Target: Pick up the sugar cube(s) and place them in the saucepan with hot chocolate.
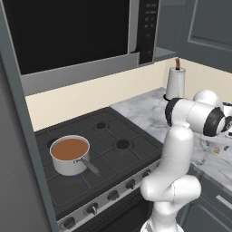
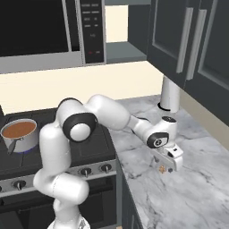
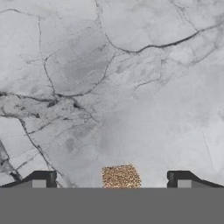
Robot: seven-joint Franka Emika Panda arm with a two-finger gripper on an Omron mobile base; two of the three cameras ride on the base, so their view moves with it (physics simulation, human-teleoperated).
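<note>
Sugar cube [image 3: 120, 176]: a brown speckled block, seen on the marble counter [image 3: 131, 87] midway between the two finger tips, with a clear gap to each side. In the right base view it [image 2: 162, 168] is seen as a small brown speck just under the hand.

Gripper [image 3: 110, 179]: fingers spread wide apart, nothing clasped; held low over the counter [image 2: 197, 179], pointing down.

Saucepan [image 1: 69, 155]: placed on the front left burner of the stove [image 1: 118, 154], well apart from the cube, brown liquid inside, grey handle turned toward the stove's front edge. Bare stove top is found between saucepan and counter.

Paper-towel roll [image 2: 170, 94]: upright at the back of the counter near the wall, under the dark cabinets [image 2: 197, 40].

Microwave [image 1: 68, 31]: mounted above the stove, limiting room overhead.
</note>
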